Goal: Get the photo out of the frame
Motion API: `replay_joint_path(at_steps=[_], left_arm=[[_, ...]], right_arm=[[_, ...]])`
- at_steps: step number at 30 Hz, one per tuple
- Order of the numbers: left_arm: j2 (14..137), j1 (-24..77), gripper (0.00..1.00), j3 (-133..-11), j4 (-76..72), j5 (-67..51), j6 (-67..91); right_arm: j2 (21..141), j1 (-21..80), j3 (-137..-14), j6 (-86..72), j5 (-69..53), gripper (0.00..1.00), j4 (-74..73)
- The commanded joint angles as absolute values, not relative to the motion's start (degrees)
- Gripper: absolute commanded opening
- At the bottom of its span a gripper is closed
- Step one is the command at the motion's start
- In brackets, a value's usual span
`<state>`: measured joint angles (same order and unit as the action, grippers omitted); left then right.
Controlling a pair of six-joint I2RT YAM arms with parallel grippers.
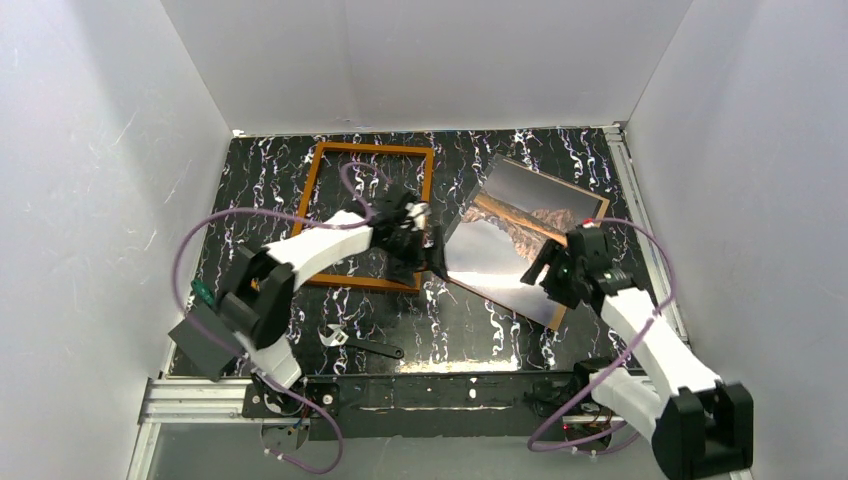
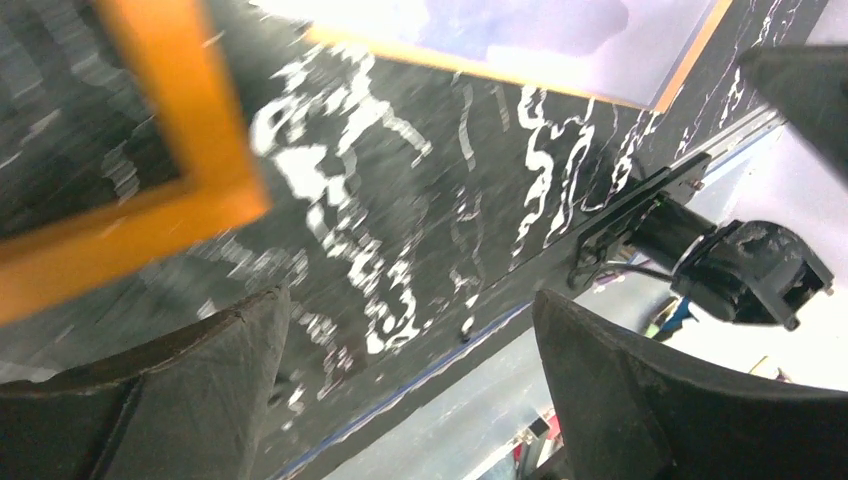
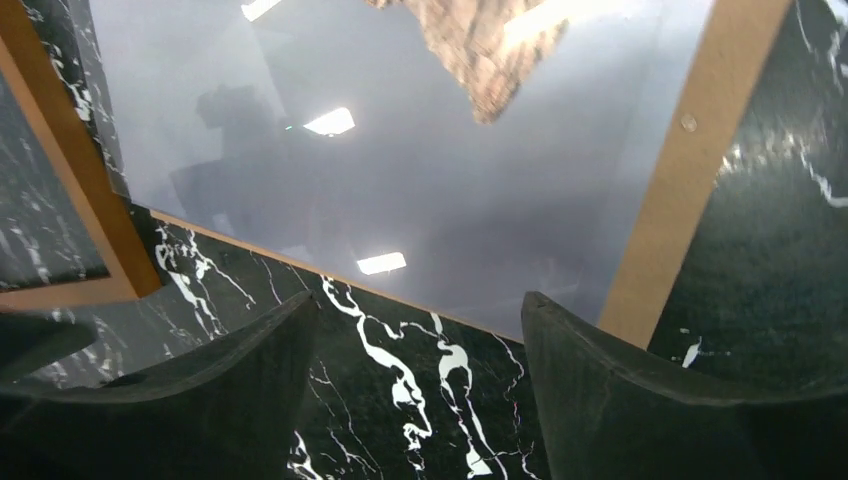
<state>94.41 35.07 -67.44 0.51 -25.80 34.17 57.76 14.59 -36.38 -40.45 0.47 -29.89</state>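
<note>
Photo (image 1: 515, 235) flat on the dark marbled table (image 1: 470, 320), picture side up, turned at an angle, right of the frame (image 1: 375, 148) and apart from it. We see table surface through the frame's opening. The frame's near left corner is covered in the top view by the left arm. The left gripper (image 1: 425, 250) sits in the gap between frame and photo and masks the photo's left corner. In the left wrist view its fingers (image 2: 230, 350) stand wide apart with only table between them. That view is blurred, with the frame (image 2: 190, 150) and photo (image 2: 520, 40) cut off at its edges.

The right gripper (image 1: 545, 270) is over the photo's near right edge and hides part of it. In the right wrist view it (image 3: 420, 310) is spread and grasps nothing. The photo (image 3: 400, 170) fills the far part, glare washing out most of the picture, a tan border on its right. A wrench (image 1: 360, 343) lies near the table's near edge.
</note>
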Motion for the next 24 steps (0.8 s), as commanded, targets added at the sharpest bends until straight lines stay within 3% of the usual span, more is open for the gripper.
replay_joint_path(at_steps=[1, 8, 17, 24], left_arm=[[106.0, 41.2, 0.88, -78.0, -3.1, -29.7, 40.4], [119.3, 43.3, 0.76, -87.6, -8.5, -32.9, 45.6], [124.5, 43.4, 0.71, -91.8, -6.3, -32.2, 43.0], [121.4, 43.4, 0.67, -92.0, -5.2, -32.5, 44.0]], right_arm=[[48.5, 9.5, -31.0, -44.5, -2.2, 0.84, -28.2], [48.9, -2.3, -28.9, -41.6, -7.7, 0.81, -27.4], [53.1, -4.8, -27.5, -39.1, -8.2, 0.69, -24.1], [55.9, -4.9, -27.4, -38.5, -6.9, 0.61, -23.6]])
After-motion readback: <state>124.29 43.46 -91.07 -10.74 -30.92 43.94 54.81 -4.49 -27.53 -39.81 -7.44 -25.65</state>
